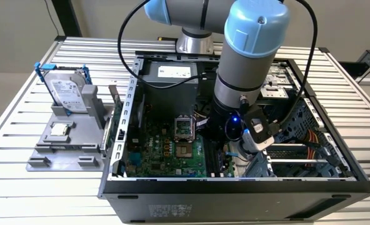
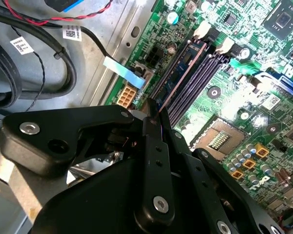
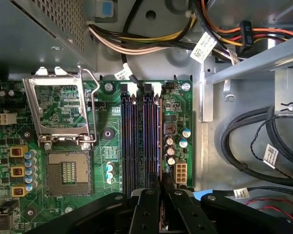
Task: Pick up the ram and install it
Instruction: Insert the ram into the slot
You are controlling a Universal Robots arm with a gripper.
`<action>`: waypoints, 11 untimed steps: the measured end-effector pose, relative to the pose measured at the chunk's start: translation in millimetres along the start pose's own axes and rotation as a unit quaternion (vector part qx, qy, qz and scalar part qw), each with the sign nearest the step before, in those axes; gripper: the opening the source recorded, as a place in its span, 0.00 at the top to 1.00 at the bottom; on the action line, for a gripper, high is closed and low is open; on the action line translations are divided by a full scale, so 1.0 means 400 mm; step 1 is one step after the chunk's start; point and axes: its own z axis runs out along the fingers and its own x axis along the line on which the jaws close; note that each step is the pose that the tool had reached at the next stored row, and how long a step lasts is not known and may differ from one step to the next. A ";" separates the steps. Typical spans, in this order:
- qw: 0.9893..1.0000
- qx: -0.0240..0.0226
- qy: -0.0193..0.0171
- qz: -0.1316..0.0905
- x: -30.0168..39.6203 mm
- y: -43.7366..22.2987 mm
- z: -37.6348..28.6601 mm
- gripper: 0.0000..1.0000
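The ram (image 2: 183,73) is a thin board seen edge-on, with my gripper (image 2: 155,114) shut on its middle. It lies along the outermost of the dark memory slots (image 2: 198,80) on the green motherboard. In the first wrist view the ram (image 3: 159,141) runs as a narrow line down that slot (image 3: 136,141) row, between my fingertips (image 3: 151,187), with the gripper (image 3: 160,181) above it. I cannot tell whether it is pressed fully home. In the exterior view my arm's wrist (image 1: 235,124) reaches down inside the open computer case (image 1: 235,187).
The open processor socket (image 3: 68,170) and its raised latch frame (image 3: 58,107) lie beside the slots. Cable bundles (image 3: 254,141) and the drive cage (image 1: 297,154) crowd the other side. Outside the case, a grey holder (image 1: 48,157) carries a hard drive (image 1: 66,91) and a processor chip (image 1: 60,130).
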 end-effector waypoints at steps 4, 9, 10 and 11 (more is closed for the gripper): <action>1.000 0.000 0.000 -0.001 0.000 0.000 0.000 1.00; 1.000 0.002 0.000 -0.001 0.000 0.001 0.003 1.00; 1.000 0.002 0.000 -0.001 0.000 0.001 0.004 1.00; 1.000 0.003 0.000 -0.001 0.000 0.001 0.004 1.00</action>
